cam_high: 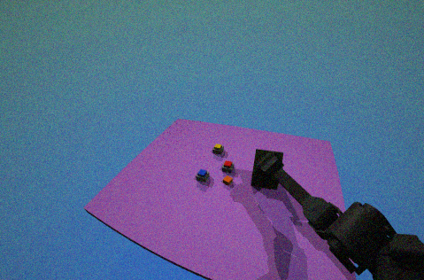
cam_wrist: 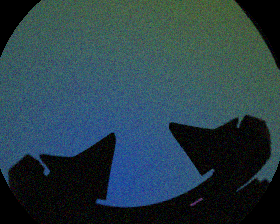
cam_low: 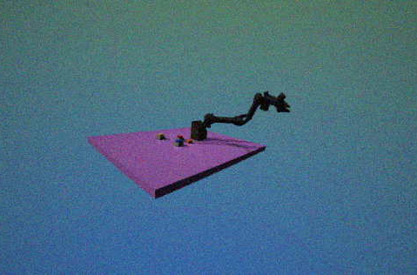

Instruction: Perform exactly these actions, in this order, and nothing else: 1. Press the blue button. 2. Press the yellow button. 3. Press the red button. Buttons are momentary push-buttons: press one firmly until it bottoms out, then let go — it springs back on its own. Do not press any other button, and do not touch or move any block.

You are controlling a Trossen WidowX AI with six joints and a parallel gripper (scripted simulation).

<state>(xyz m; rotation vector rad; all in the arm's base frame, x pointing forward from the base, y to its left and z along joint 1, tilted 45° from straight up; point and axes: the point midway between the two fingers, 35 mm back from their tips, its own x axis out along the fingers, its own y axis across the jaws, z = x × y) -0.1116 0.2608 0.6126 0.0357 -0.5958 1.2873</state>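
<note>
While its fingers stand apart, the claw (cam_low: 286, 107) hangs far from the blue button (cam_high: 203, 173).

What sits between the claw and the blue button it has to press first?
Nothing visible blocks it. The claw hangs open, high in the air and beyond the mat's edge, pointing away from the buttons. The blue button sits at the near-left of the cluster, with the red button and an orange block just beside it.
</note>
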